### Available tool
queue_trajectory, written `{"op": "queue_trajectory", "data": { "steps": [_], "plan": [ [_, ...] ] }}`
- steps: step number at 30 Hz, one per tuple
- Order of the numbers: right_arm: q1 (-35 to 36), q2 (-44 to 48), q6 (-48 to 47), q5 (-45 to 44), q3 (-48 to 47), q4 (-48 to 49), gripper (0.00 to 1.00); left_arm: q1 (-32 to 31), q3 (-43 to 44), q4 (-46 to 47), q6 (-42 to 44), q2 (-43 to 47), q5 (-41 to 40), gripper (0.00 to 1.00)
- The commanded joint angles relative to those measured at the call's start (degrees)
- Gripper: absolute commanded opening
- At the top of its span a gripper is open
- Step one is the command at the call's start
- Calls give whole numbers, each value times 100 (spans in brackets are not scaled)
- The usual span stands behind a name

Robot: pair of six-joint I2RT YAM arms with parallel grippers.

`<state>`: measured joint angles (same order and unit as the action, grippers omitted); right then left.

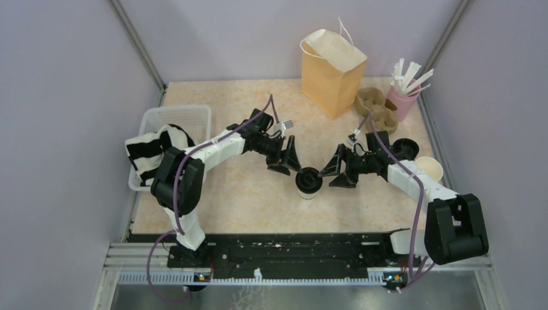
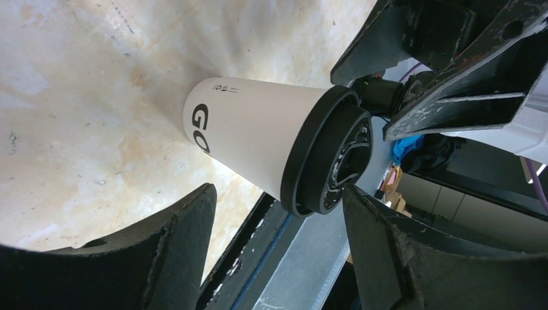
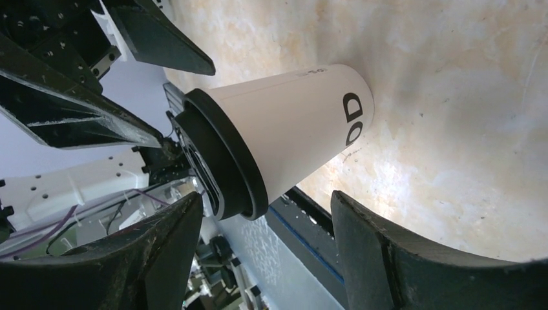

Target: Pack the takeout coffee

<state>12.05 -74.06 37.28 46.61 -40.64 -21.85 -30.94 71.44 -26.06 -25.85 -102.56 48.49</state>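
Observation:
One takeout coffee (image 1: 309,183), a white paper cup with a black lid, stands upright mid-table. My left gripper (image 1: 284,157) is just left of it and my right gripper (image 1: 339,169) just right, both open and neither touching it. In the left wrist view the cup (image 2: 258,145) sits beyond my open left gripper (image 2: 279,194), with the right gripper's fingers (image 2: 452,64) behind it. In the right wrist view the cup (image 3: 304,129) lies ahead of my open right gripper (image 3: 266,199), with the left fingers (image 3: 84,97) beyond.
A brown paper bag (image 1: 333,71) stands open at the back. Beside it are a cardboard cup carrier (image 1: 376,106) and a pink cup with straws (image 1: 404,97). Another black lid (image 1: 405,148) and a lidless white cup (image 1: 430,169) sit far right. A white basket (image 1: 187,116) with striped cloth (image 1: 152,152) is on the left.

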Motion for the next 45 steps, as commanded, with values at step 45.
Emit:
{"op": "queue_trajectory", "data": {
  "steps": [45],
  "plan": [
    [37,-10,-386,908,-138,-2,83,-74,168,314,-197,143,189,89]
  ]
}}
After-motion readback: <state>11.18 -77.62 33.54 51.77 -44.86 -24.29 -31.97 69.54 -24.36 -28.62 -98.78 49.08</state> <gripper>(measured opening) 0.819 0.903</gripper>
